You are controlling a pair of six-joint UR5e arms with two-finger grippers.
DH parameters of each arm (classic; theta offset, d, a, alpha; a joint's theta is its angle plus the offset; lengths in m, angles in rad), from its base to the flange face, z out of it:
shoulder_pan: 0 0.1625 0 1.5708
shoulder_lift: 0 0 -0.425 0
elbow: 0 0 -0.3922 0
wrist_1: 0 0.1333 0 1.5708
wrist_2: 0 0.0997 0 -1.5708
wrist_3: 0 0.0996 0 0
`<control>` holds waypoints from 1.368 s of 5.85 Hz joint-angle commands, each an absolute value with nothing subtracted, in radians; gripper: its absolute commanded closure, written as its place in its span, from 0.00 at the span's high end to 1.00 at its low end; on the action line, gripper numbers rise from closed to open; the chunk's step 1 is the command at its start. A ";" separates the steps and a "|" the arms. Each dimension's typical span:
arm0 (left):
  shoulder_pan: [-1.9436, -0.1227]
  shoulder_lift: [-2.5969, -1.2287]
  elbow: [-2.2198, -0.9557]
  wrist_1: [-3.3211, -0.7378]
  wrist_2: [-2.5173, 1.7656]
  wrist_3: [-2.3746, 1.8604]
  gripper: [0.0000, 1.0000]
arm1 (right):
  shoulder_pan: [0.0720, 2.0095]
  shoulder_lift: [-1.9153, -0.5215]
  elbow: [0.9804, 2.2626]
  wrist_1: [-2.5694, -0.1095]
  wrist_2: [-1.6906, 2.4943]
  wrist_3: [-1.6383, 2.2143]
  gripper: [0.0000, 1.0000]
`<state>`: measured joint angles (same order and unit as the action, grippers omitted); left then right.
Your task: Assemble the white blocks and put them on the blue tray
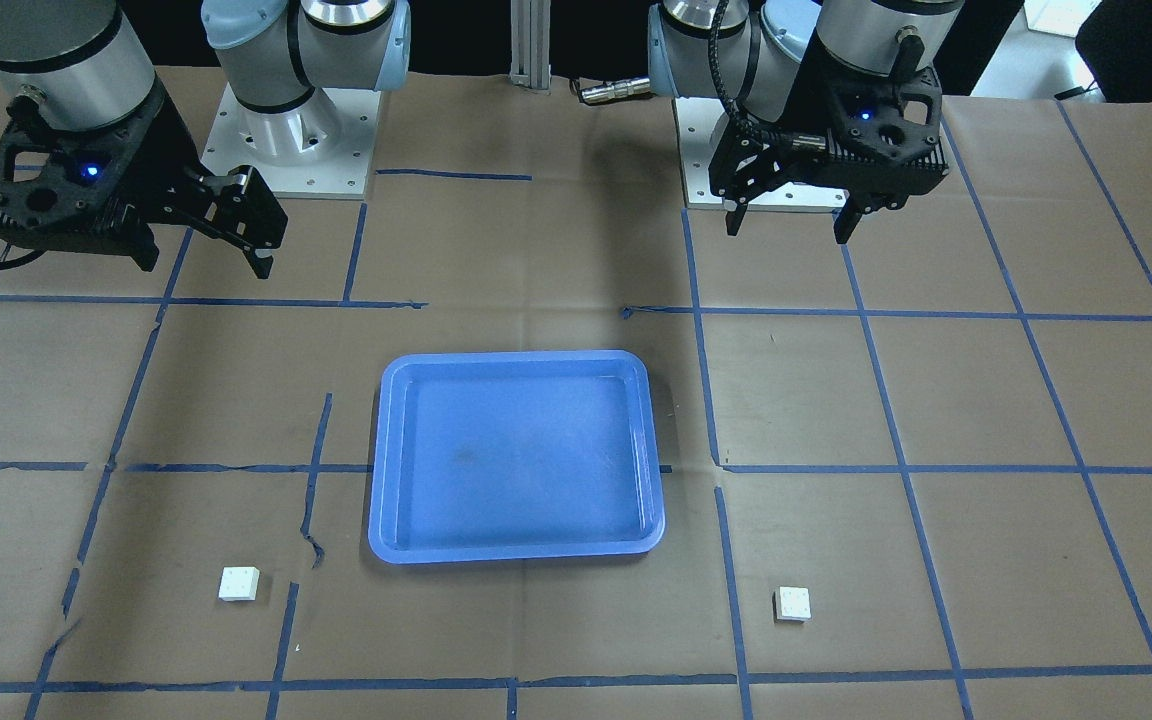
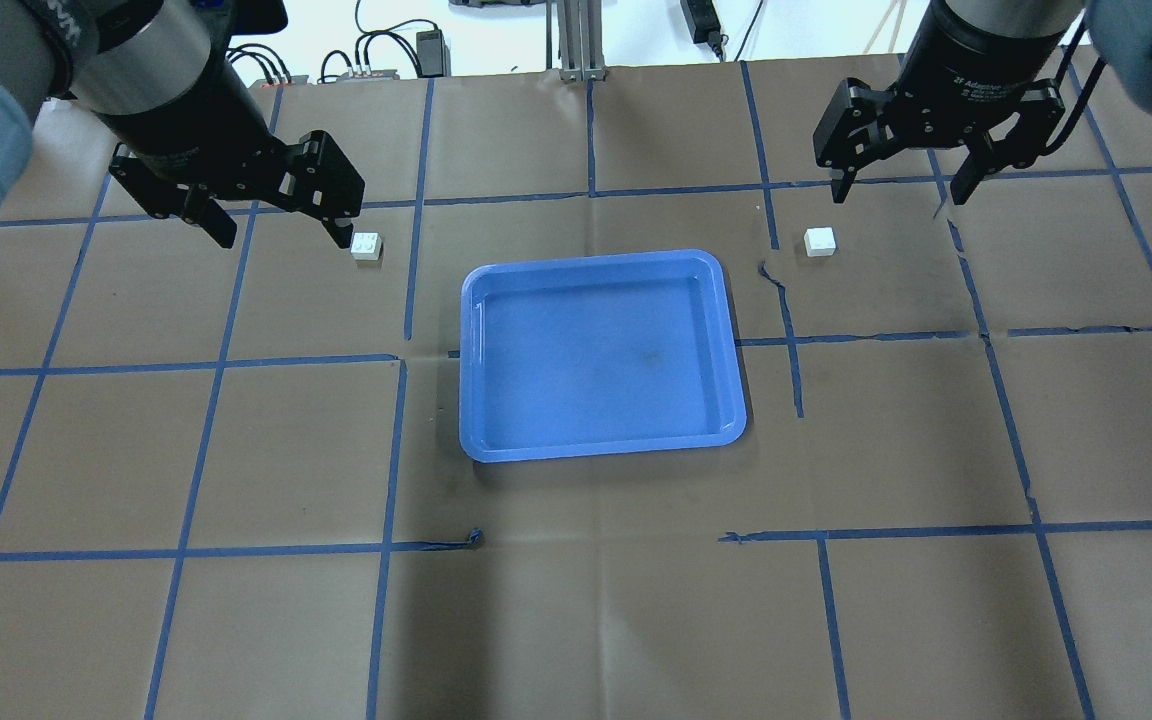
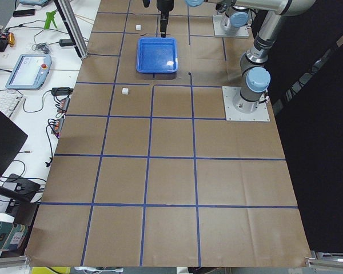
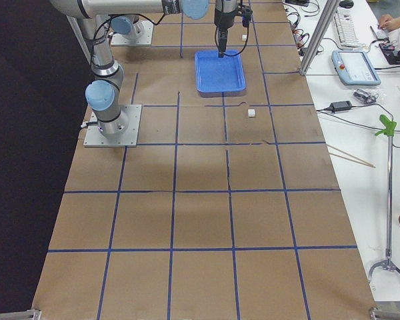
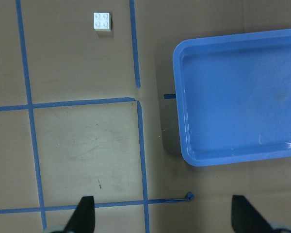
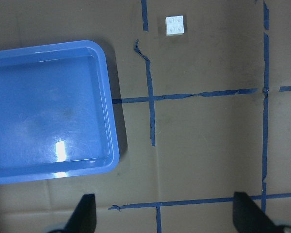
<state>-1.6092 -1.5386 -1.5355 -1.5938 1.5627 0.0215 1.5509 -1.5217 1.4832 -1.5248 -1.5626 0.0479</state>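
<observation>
Brown paper [image 3: 171, 182] covers the table, crossed by a grid of blue tape lines [image 3: 148, 157]. In the exterior left view, a white bench [image 3: 31, 40] along the left edge holds a grey pendant [image 3: 28, 69] and cables. A dark backdrop [image 3: 326, 142] fills the right edge.

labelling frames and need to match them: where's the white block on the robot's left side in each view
Front-facing: left white block lower right, beside the blue tray.
Overhead: upper left of the tray.
Exterior left: nearer block, before the tray.
Exterior right: farther block, past the tray.
Left wrist: top left.
Right wrist: not in it.
Shared landmark: the blue tray.
</observation>
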 commanded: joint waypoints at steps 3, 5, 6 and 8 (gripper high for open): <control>-1.541 -1.575 -1.537 -1.583 1.556 0.041 0.99 | 1.551 -1.522 1.483 -1.525 -1.562 0.049 1.00; -1.517 -1.775 -1.491 -1.437 1.557 0.054 0.99 | 1.551 -1.522 1.483 -1.523 -1.562 0.049 1.00; -1.496 -1.877 -1.508 -1.316 1.555 0.092 0.99 | 1.551 -1.519 1.483 -1.525 -1.562 0.049 1.00; -1.430 -2.016 -1.526 -1.121 1.549 0.239 0.99 | 1.552 -1.514 1.483 -1.529 -1.569 0.031 1.00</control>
